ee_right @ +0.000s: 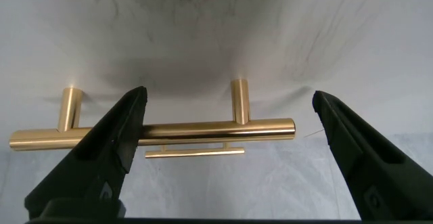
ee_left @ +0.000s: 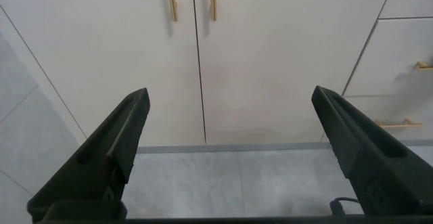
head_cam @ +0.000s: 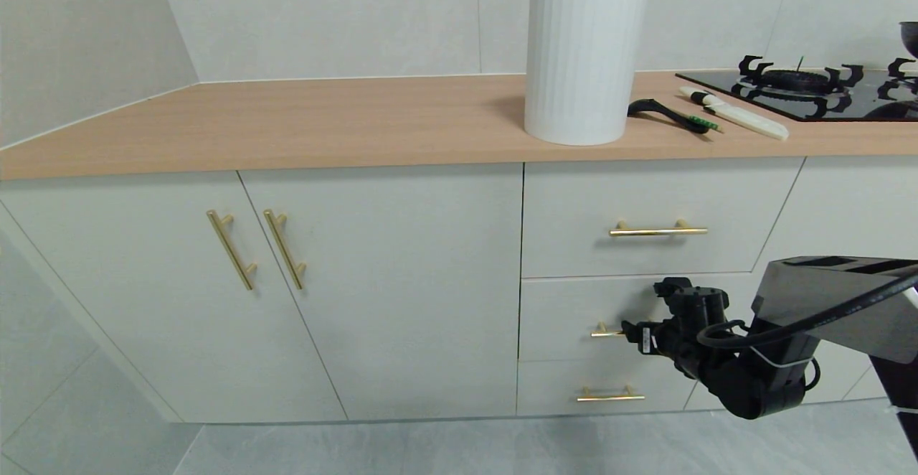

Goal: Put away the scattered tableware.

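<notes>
On the wooden counter [head_cam: 323,120] stands a tall white ribbed holder [head_cam: 584,55]. Beside it lie a black-handled utensil [head_cam: 667,115], a small green-tipped piece [head_cam: 706,125] and a white knife-like utensil [head_cam: 735,118]. My right gripper [head_cam: 632,331] [ee_right: 230,149] is open, low in front of the middle drawer, close to its gold handle [head_cam: 604,331] [ee_right: 203,130]. One finger [ee_right: 115,149] crosses in front of the bar. My left gripper [ee_left: 230,149] is open and holds nothing, facing the cabinet doors near the floor.
A black gas hob [head_cam: 810,91] is at the counter's right end. The drawer stack has a top handle [head_cam: 658,230] and a bottom handle [head_cam: 609,394]. Two cabinet doors with slanted gold handles [head_cam: 231,249] [head_cam: 285,248] [ee_left: 172,1] are on the left. Grey tiled floor [ee_left: 223,183] lies below.
</notes>
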Motion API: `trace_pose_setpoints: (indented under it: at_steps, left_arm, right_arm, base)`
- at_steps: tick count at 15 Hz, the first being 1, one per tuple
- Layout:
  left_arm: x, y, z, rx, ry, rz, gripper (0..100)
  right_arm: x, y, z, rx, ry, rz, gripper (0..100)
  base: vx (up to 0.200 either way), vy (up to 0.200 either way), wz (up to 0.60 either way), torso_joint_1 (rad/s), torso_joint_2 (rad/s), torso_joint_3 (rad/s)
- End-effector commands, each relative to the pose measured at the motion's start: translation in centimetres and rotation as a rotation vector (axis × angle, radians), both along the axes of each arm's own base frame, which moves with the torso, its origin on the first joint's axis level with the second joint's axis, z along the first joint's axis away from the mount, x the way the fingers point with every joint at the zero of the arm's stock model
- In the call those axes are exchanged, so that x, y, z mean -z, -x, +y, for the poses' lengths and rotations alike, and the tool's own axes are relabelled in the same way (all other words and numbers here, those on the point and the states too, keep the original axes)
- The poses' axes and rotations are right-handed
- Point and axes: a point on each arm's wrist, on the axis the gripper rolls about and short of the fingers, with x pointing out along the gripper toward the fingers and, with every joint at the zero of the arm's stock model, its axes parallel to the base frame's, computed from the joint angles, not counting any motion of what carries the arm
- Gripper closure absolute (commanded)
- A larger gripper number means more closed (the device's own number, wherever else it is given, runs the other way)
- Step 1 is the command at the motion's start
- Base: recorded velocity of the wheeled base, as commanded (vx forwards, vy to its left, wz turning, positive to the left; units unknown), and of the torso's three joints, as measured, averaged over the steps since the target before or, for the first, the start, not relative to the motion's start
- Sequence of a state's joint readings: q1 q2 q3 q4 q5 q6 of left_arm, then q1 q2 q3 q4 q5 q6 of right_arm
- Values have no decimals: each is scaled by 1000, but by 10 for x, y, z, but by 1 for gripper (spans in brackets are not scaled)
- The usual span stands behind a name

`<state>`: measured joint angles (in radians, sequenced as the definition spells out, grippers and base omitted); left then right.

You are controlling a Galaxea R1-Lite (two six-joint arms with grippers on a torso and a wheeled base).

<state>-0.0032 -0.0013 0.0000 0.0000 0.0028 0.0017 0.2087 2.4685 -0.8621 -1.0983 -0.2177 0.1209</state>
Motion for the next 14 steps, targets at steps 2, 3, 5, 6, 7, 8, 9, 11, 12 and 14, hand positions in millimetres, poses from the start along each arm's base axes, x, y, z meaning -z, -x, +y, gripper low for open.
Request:
trace_pose_setpoints:
  at_steps: [2, 3, 5, 6, 7, 8, 9, 11, 12, 14]
  left_arm:
    - [0, 0, 0, 0, 0, 1, 0]
    - [0, 0, 0, 0, 0, 1, 0]
    - [0, 0, 0, 0, 0, 1, 0]
    - [0, 0, 0, 0, 0, 1, 0]
    - [0, 0, 0, 0, 0, 1, 0]
    - [0, 0, 0, 0, 0, 1, 0]
    - [0, 0, 0, 0, 0, 1, 0]
    - [0, 0, 0, 0, 0, 1, 0]
    - [0, 0, 0, 0, 0, 1, 0]
    - [0, 0, 0, 0, 0, 1, 0]
  right_arm:
    - [-4, 2, 0, -1, 4, 21, 0]
    - [-4, 3, -1, 0, 7, 33, 0]
    - [-4, 4, -1, 0, 7, 36, 0]
    - [-5, 4, -1, 0, 7, 34, 0]
    - [-7, 8, -2, 0, 11, 46, 0]
    - [-15, 13, -3, -4, 9, 50, 0]
    - [-23, 18, -4, -8, 10, 67, 0]
    - [-43, 32, -4, -46, 6, 126, 0]
    - [-58, 39, -5, -62, -2, 130, 0]
    - [-102, 56, -7, -85, -12, 114, 0]
  base:
    - [0, 0, 0, 0, 0, 0]
    - [0, 0, 0, 0, 0, 0]
    - [0, 0, 0, 0, 0, 0]
    - [0, 0, 0, 0, 0, 0]
    - [0, 0, 0, 0, 0, 0]
    - [0, 0, 0, 0, 0, 0]
    - [0, 0, 0, 0, 0, 0]
    - [0, 0, 0, 0, 0, 0]
    - [0, 0, 0, 0, 0, 0]
    - [0, 0, 0, 0, 0, 0]
